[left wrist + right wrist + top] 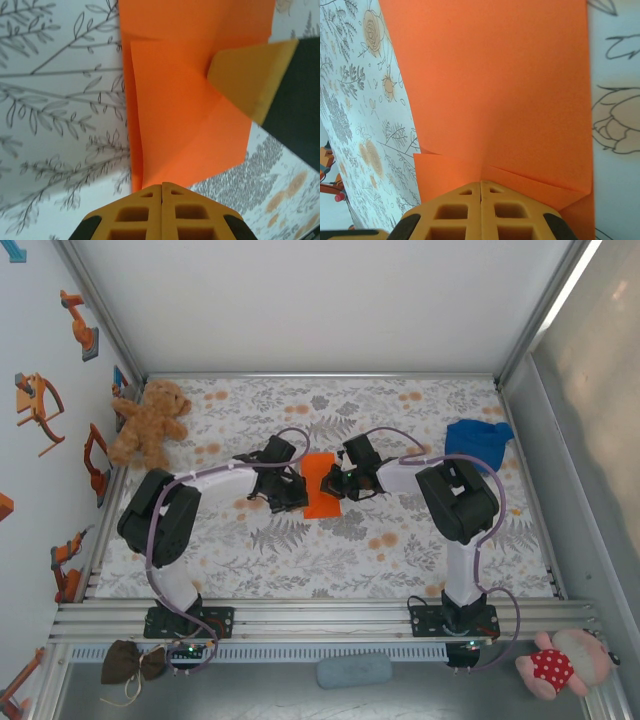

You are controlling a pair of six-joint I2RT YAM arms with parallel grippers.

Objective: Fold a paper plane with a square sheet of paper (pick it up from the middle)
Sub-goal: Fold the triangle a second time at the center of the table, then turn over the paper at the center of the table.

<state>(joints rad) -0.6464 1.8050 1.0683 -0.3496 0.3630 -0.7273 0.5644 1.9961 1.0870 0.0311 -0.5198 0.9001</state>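
1. The left gripper is closed tight, fingers together, its tip at the nearest corner of the square sheet of paper. I cannot tell whether it pinches that edge or only presses on it.
2. The right gripper is also fully closed, with nothing visibly between its fingers. Its tip bears on a folded flap at the sheet's opposite side.
3. The sheet lies flat on the bench between both grippers. It is partly folded: diagonal flaps show, but no dart yet. I judge the step in hand is creasing.
4. To do it well, one tip should pin the sheet while the other slides along the fold line, flat and slow, so the thin paper neither skids nor buckles.
5. Farther from the sheet, the teddy bear and the blue cloth sit well apart and should not get in the way.
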